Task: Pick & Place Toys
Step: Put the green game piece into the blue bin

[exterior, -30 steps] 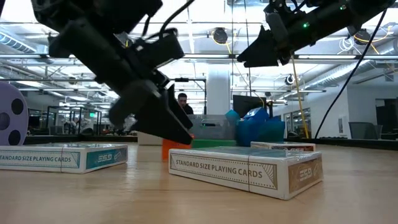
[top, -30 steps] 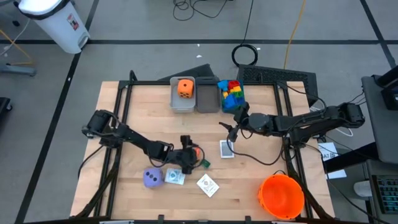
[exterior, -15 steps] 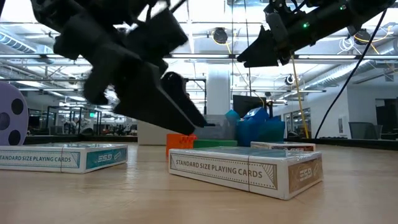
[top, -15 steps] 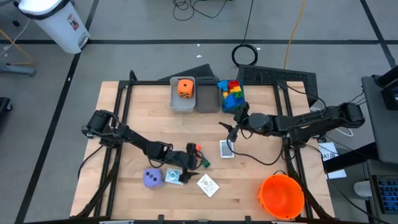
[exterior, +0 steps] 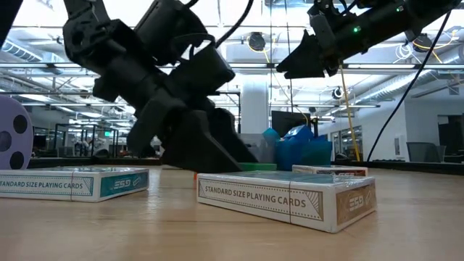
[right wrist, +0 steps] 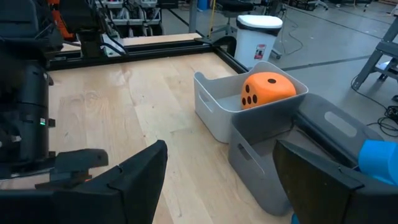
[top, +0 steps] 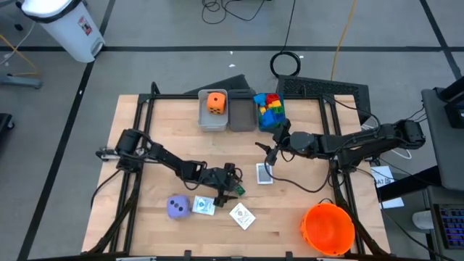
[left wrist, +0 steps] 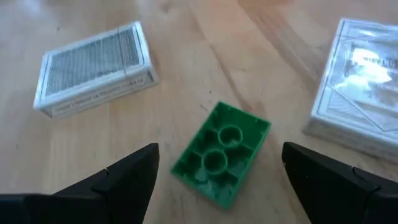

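From overhead the left gripper [top: 233, 181] hides most of the green block [left wrist: 221, 152], fingers spread wide either side; the right gripper [top: 270, 150] hangs empty, parted.

Wood, plastic and card

We see a matt pale wood table [left wrist: 186, 25], a glossy green plastic block [left wrist: 221, 152] and shiny wrapped card packs [left wrist: 93, 68].

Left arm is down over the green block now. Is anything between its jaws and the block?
No. In the left wrist view the open left gripper straddles the green block, hollow side up, with only bare table between.
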`<state>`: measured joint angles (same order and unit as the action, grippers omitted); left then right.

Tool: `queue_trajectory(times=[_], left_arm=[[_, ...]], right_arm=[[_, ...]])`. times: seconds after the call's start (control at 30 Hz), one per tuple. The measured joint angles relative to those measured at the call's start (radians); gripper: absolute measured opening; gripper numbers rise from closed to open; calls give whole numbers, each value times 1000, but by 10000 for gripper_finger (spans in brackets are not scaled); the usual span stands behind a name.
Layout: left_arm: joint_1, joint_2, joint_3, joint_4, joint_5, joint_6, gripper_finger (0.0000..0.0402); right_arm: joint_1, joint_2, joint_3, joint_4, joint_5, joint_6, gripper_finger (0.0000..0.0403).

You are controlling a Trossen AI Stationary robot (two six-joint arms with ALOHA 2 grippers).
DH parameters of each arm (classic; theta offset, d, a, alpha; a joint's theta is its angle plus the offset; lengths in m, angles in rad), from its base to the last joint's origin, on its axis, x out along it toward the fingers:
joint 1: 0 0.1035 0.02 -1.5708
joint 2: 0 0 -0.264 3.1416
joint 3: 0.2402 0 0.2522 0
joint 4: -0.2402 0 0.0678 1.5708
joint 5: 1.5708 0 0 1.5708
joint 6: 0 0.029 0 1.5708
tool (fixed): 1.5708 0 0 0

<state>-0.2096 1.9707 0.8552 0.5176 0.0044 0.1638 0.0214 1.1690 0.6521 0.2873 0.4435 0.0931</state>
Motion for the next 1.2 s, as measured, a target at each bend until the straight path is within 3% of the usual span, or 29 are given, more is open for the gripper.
queue_trajectory(times=[0.23, 0.6, 0.77, 0.93, 1.1, 1.2], left_arm=[[13, 25, 1, 10, 12, -44, 326], [14, 24, 0, 15, 17, -86, 154], [15, 24, -2, 81, -24, -80, 150], [13, -81, 1, 49, -172, 78, 162], [9, -256, 3, 32, -436, 226, 166], [-2, -345, 3, 20, -575, 288, 151]], right_arm=[[0, 0, 0, -1, 0, 0, 281], [0, 0, 0, -1, 0, 0, 281], [0, 0, 0, -1, 0, 1, 281], [0, 0, 0, -3, -3, 50, 281], [0, 0, 0, -11, -4, 72, 281], [-1, 0, 0, -8, -85, 134, 281]])
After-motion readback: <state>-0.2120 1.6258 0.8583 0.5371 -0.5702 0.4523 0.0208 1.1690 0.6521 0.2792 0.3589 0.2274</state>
